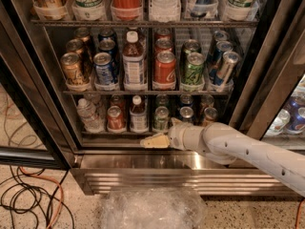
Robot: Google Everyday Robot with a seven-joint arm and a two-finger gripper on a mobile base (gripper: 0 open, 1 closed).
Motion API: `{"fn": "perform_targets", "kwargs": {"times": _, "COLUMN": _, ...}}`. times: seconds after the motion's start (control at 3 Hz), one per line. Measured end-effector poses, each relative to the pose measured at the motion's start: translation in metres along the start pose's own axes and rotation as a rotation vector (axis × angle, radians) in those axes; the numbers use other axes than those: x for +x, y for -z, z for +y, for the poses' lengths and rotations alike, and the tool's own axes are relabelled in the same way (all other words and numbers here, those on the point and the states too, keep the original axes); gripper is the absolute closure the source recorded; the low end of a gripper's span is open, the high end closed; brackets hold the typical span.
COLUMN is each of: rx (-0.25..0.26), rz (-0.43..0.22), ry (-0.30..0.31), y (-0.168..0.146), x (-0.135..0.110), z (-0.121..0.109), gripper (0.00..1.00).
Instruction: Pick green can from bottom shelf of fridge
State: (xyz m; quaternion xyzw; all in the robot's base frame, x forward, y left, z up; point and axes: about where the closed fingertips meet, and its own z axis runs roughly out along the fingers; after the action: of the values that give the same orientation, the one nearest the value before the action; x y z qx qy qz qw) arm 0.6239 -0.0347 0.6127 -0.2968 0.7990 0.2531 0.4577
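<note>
At the front rail of the bottom shelf (109, 133) of the fridge (143, 162), the claw (153, 141) points left, just below the green can (161, 119). The can stands upright beside a bottle (138, 114). The claw is parted.
</note>
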Motion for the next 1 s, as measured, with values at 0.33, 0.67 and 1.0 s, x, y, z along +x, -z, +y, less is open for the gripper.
{"fn": "perform_targets", "kwargs": {"times": 0.33, "rx": 0.006, "rz": -0.006, "ry": 0.014, "y": -0.008, "x": 0.000, "z": -0.004, "gripper": 0.00}}
{"fn": "perform_targets", "kwargs": {"times": 0.67, "rx": 0.029, "rz": -0.019, "ry": 0.041, "y": -0.018, "x": -0.006, "z": -0.013, "gripper": 0.09}}
{"fn": "perform_targets", "kwargs": {"times": 1.0, "rx": 0.030, "rz": -0.020, "ry": 0.041, "y": -0.018, "x": -0.006, "z": -0.013, "gripper": 0.27}}
